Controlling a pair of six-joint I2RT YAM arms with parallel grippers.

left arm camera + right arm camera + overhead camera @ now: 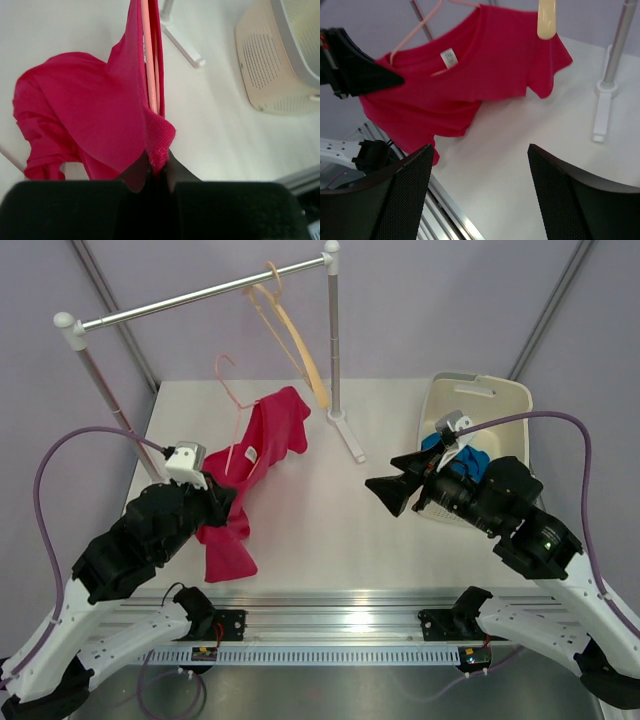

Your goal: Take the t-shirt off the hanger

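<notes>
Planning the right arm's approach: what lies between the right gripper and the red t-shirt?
Only bare table, as the top and right wrist views show. The open right gripper faces the red t-shirt; the rack's foot sits off to one side.

The left claw (159, 169), black and filling the bottom of the view, is pinched closed on a ribbed edge of the red t-shirt (95, 115), whose cloth rises straight up from the grip. Inside that raised fold of the t-shirt a pale pink hanger (149, 60) runs upward, while the rest of the t-shirt bunches to the left over the white bench (220, 135). To the right of the t-shirt are the white foot of a rack (184, 49), close by, and farther off a cream perforated basket (270, 70).
</notes>
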